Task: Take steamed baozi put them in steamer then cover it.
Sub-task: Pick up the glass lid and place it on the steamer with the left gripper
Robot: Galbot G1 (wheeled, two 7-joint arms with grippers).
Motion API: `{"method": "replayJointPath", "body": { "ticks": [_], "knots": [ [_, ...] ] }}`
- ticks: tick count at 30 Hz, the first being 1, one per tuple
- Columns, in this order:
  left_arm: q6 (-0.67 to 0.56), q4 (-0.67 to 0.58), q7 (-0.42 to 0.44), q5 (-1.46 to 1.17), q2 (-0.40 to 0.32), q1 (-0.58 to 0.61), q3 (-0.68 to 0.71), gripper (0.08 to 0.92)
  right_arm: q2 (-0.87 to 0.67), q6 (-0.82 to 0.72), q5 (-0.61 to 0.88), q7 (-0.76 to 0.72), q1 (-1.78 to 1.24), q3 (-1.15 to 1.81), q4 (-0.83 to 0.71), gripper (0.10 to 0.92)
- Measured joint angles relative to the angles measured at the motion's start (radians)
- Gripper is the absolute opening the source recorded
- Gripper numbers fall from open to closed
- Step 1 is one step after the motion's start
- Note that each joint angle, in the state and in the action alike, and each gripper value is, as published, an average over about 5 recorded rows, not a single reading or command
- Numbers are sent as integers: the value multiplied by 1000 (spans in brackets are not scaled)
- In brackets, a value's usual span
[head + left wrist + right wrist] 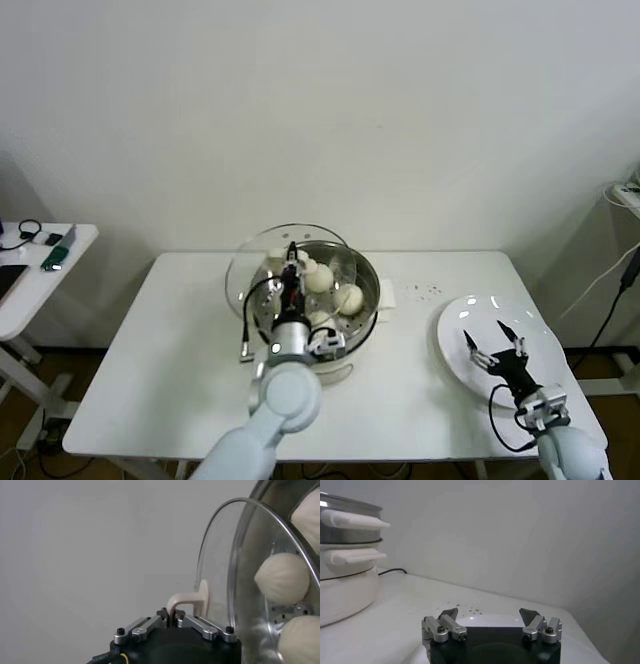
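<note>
The steel steamer (366, 272) stands mid-table on its white base. Three cream-white baozi show inside it, at the back (318, 277), right (348, 298) and front (322, 320); they also show in the left wrist view (282, 578). My left gripper (292, 263) is shut on the cream handle (186, 600) of the clear glass cover (240, 270), holding it tilted on edge over the steamer's left side. In the left wrist view the cover (220, 555) stands just in front of the pot's opening. My right gripper (484, 332) is open and empty above the white plate (470, 315).
The white table (150, 350) has a few dark crumbs (425, 290) right of the steamer. A small side table (40, 270) with gadgets and cables stands at far left. In the right wrist view the steamer (345, 570) is close by beside the plate (490, 621).
</note>
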Motion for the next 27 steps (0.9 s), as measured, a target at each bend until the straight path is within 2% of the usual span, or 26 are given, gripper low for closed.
{"method": "replayJointPath", "body": {
  "ticks": [12,27],
  "knots": [
    [0,38,39,37,-50,-15,39,155,-3,11,-3,-10,-5,28,-19,823],
    [-1,70,81,63,-54,-24,73,155,-9,15,-1,-14,-3,34,-20,823]
  ]
}}
